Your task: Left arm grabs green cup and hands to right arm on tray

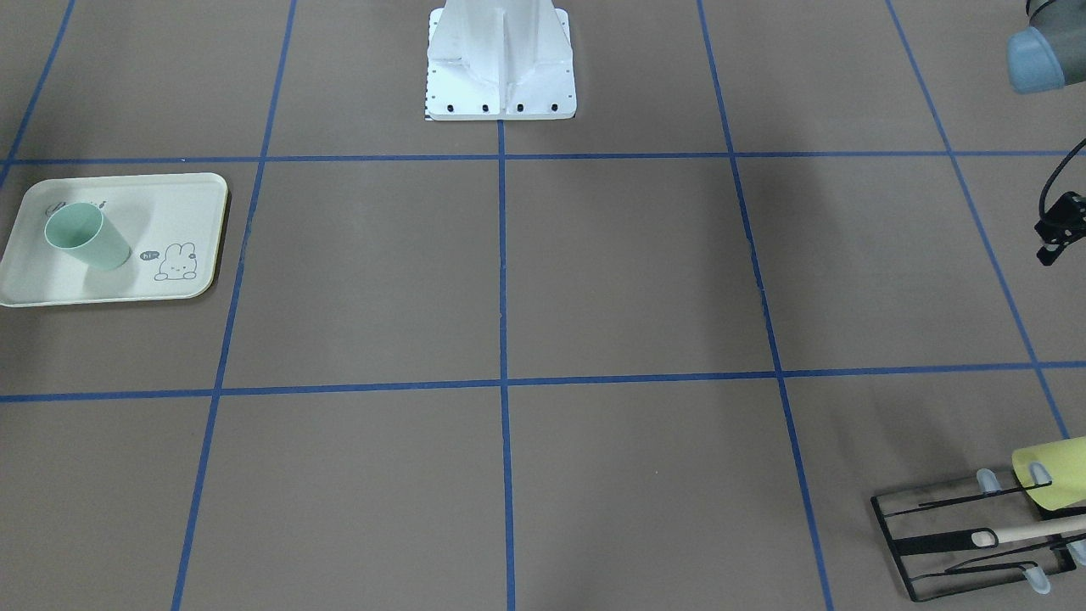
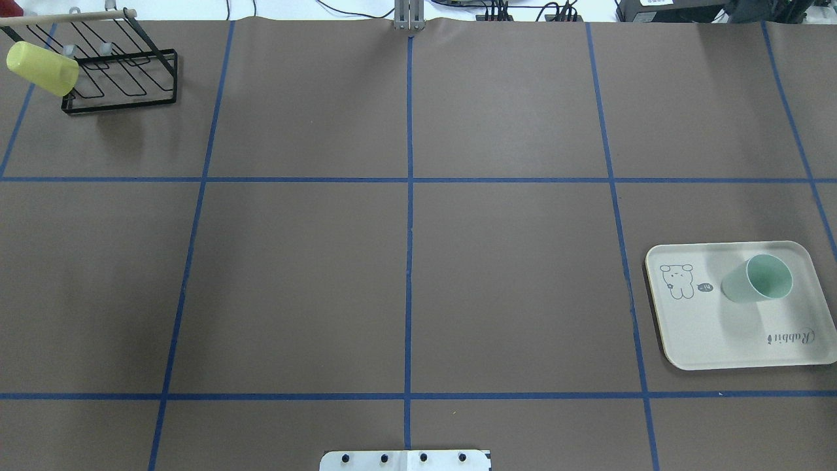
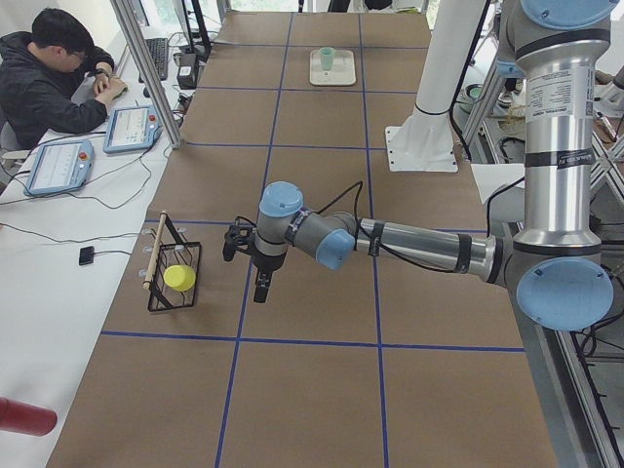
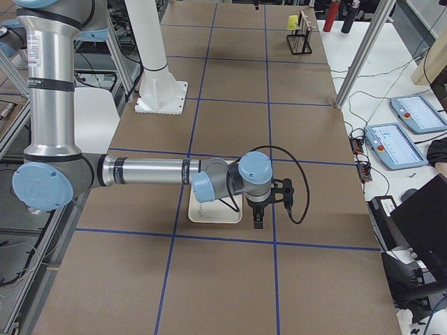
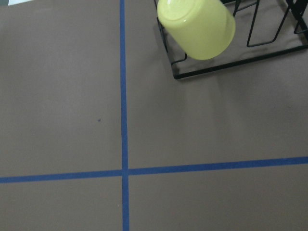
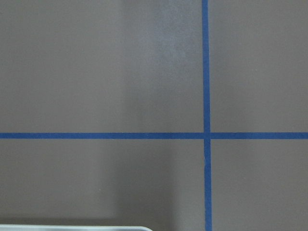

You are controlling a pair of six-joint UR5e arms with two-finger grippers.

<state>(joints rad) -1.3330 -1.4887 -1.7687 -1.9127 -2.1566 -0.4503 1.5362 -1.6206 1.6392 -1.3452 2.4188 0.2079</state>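
The green cup (image 2: pixel 758 280) is standing upright, mouth up, on the cream tray (image 2: pixel 719 340), just beside the printed bunny, so its long axis is running straight up from the bench (image 2: pixel 294 281). The tray is lying at the bench's end on the robot's right. By that layout the task is looking finished, or is waiting to be reset. The right arm (image 4: pixel 154 171) is stretching out level above that end. The right arm's fingers (image 4: pixel 256 222) are hanging near the tray, apart from the cup, and only a sliver of tray edge is showing in the right wrist view. The left arm (image 3: pixel 419 244) is reaching out at the opposite end. The left arm's fingers (image 3: pixel 262 286) are pointing down close to the black wire rack (image 2: pixel 121 104), where a yellow-green cup (image 2: pixel 42 69) is hanging. The right arm is therefore much the nearer to the green cup, while the left is well apart from it, with the whole bench between. Neither arm is holding anything, and both pairs of fingers, showing only in the side views, are wide apart.
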